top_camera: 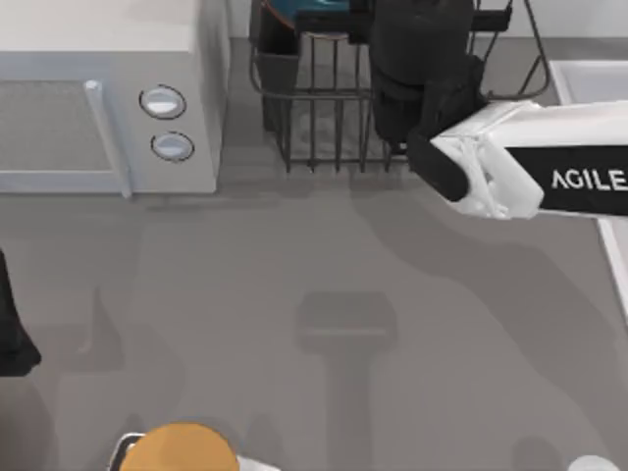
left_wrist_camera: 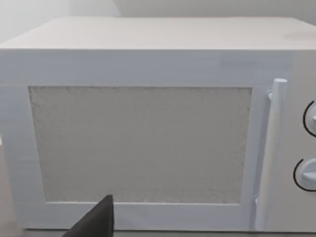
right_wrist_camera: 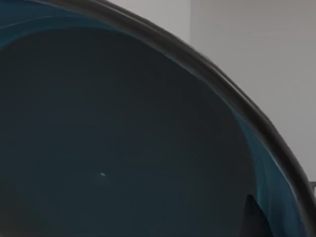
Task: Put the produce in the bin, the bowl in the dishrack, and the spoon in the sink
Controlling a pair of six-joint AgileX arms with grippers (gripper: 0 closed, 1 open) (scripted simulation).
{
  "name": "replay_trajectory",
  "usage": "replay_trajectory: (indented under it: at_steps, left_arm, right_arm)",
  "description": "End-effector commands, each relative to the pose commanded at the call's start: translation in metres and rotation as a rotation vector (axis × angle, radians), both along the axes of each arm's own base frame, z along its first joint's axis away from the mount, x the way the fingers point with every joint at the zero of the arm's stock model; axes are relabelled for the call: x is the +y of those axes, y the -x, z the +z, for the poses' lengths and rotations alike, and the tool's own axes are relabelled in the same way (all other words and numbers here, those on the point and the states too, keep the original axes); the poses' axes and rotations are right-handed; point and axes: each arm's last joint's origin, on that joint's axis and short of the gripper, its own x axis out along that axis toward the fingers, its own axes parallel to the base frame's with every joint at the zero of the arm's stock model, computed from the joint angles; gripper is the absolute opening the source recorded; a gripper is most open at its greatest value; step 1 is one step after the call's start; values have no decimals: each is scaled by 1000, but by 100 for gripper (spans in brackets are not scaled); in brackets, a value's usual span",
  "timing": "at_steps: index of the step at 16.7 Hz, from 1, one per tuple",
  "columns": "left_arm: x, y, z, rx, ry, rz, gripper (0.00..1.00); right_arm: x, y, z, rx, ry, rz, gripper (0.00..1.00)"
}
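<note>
Right arm (top_camera: pixel 549 177) reaches in from 3 o'clock, its dark wrist over the rack (top_camera: pixel 334 108) at 12 o'clock of the table (top_camera: pixel 324 294). Right hand itself is hidden under the wrist from above; can't tell if it's clenched or released. Bowl (top_camera: pixel 294 12) shows as a sliver of teal at the top edge, above the rack's left part, next to the black cup (top_camera: pixel 278 69). Right wrist view sits right up against the bowl (right_wrist_camera: pixel 113 143): dark teal inside, dark rim curving across, pale wall behind.

Left arm is parked at 9 o'clock, a dark piece of it (top_camera: pixel 15 334) at the table's left edge. Its wrist view faces the microwave (left_wrist_camera: pixel 148 133) head-on, door shut, handle and two knobs on one side; one dark fingertip (left_wrist_camera: pixel 96 219) pokes in at the frame edge. Can't tell the left hand's state either. Microwave (top_camera: pixel 108 98) stands at 10–11 o'clock, just left of the rack.

Sink (top_camera: pixel 589 83) rim at 2 o'clock. An orange round thing (top_camera: pixel 177 448) at 7 o'clock, cut off by the frame.
</note>
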Motion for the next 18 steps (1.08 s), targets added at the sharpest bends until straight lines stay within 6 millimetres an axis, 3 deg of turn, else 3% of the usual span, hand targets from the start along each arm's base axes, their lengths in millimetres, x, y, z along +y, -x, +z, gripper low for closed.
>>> replay_trajectory:
  at_steps: [3, 16, 18]
  left_arm:
    - [0, 0, 0, 0, 0, 0, 100]
    - [0, 0, 0, 0, 0, 0, 100]
    - [0, 0, 0, 0, 0, 0, 100]
  right_arm:
    - [0, 0, 0, 0, 0, 0, 0]
    - [0, 0, 0, 0, 0, 0, 98]
    - [0, 0, 0, 0, 0, 0, 100]
